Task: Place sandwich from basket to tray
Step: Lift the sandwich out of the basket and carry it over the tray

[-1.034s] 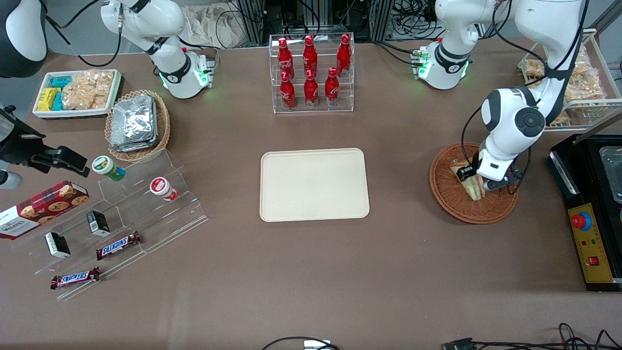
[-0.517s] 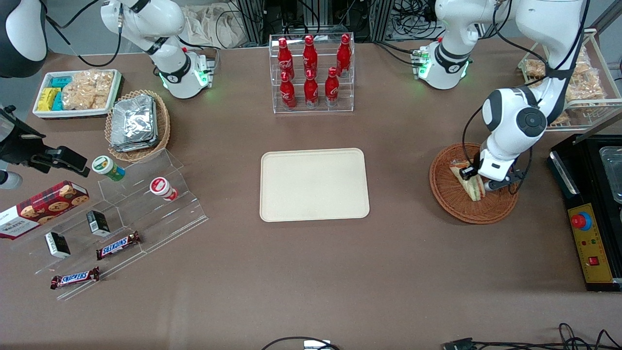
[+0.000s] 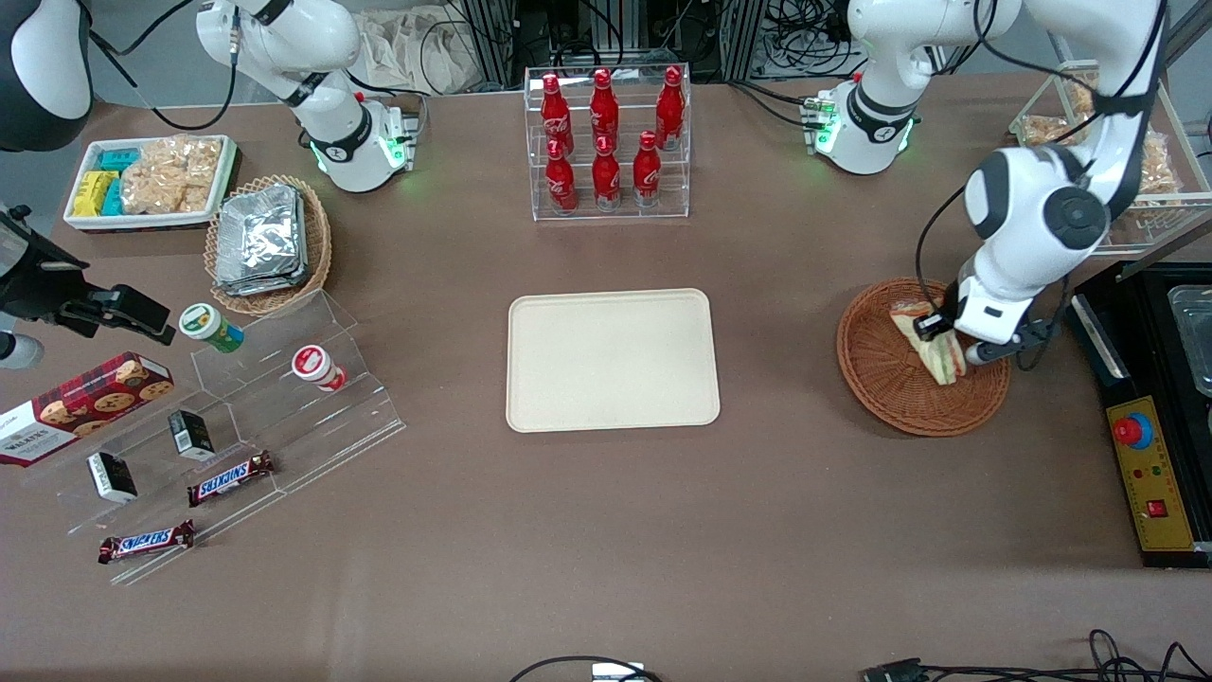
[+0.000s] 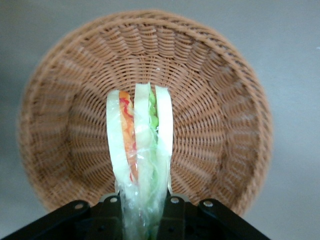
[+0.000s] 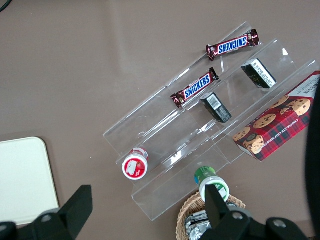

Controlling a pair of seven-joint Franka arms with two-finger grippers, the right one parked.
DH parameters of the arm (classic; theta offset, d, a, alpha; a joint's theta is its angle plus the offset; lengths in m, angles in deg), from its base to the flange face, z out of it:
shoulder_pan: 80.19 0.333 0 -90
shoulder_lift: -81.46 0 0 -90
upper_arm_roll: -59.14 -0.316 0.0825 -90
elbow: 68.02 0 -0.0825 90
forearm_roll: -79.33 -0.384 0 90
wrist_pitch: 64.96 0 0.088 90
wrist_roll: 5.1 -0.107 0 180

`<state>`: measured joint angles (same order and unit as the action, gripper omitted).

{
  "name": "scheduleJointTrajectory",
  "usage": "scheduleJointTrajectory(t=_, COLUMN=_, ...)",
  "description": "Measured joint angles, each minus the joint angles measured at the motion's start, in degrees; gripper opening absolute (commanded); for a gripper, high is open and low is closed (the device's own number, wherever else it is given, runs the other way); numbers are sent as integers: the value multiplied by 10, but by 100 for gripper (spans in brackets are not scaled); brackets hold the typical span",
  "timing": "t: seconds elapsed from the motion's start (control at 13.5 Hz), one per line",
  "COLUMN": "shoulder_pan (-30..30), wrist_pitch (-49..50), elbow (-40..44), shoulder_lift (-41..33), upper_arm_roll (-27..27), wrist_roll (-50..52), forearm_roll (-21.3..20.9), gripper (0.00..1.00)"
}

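A clear-wrapped sandwich [image 3: 933, 346] of pale bread with green and orange-pink filling is pinched at one end by the left arm's gripper [image 3: 952, 341], whose two fingers are closed against the wrapper on either side. In the wrist view the sandwich [image 4: 140, 150] stands on edge with its three bread slices showing, the gripper [image 4: 142, 210] clamping its lower wrapped end. It hangs over the inside of the round reddish-brown wicker basket [image 3: 876, 374], above the part of the bowl nearest the working arm's end of the bench; the pictures do not show whether it touches the weave. The wrist view shows the basket [image 4: 215, 95] holding nothing else. The cream-beige tray [image 3: 613, 360] lies flat at the middle of the brown bench [image 3: 606, 540], well apart from the basket and bare. Farther from the front camera than the tray stands a clear rack of red bottles [image 3: 606, 142]. Toward the parked arm's end are a lighter basket of foil packets [image 3: 265, 242], a white tray of snacks [image 3: 147, 180] and a clear stepped stand with chocolate bars [image 3: 230, 476].
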<state>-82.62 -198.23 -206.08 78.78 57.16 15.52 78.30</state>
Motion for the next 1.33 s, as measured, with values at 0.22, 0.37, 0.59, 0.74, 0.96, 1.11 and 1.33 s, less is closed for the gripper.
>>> scheduleJointTrajectory(t=0.22, shoulder_pan=-2, wrist_pitch=187, elbow=116, shoulder_lift=-51, upper_arm_roll=5, wrist_roll=0, forearm_roll=0, gripper=22)
scheduleJointTrajectory(t=0.37, shoulder_pan=-5, wrist_pitch=294, elbow=212, shoulder_lift=-57, upper_arm_roll=10, wrist_roll=-10, forearm_roll=0, gripper=22)
scheduleJointTrajectory(t=0.59, shoulder_pan=-7, wrist_pitch=400, elbow=321, shoulder_lift=-45, upper_arm_roll=27, wrist_roll=-18, forearm_roll=0, gripper=22)
scheduleJointTrajectory(t=0.74, shoulder_pan=-8, wrist_pitch=433, elbow=367, shoulder_lift=-28, upper_arm_roll=52, wrist_roll=-18, forearm_roll=1, gripper=22)
scheduleJointTrajectory(t=0.96, shoulder_pan=-11, wrist_pitch=445, elbow=415, shoulder_lift=14, upper_arm_roll=128, wrist_roll=-6, forearm_roll=1, gripper=22)
scheduleJointTrajectory(t=1.11, shoulder_pan=-13, wrist_pitch=459, elbow=454, shoulder_lift=50, upper_arm_roll=193, wrist_roll=9, forearm_roll=1, gripper=22)
scheduleJointTrajectory(t=1.33, shoulder_pan=-15, wrist_pitch=469, elbow=495, shoulder_lift=100, upper_arm_roll=286, wrist_roll=94, forearm_roll=0, gripper=22)
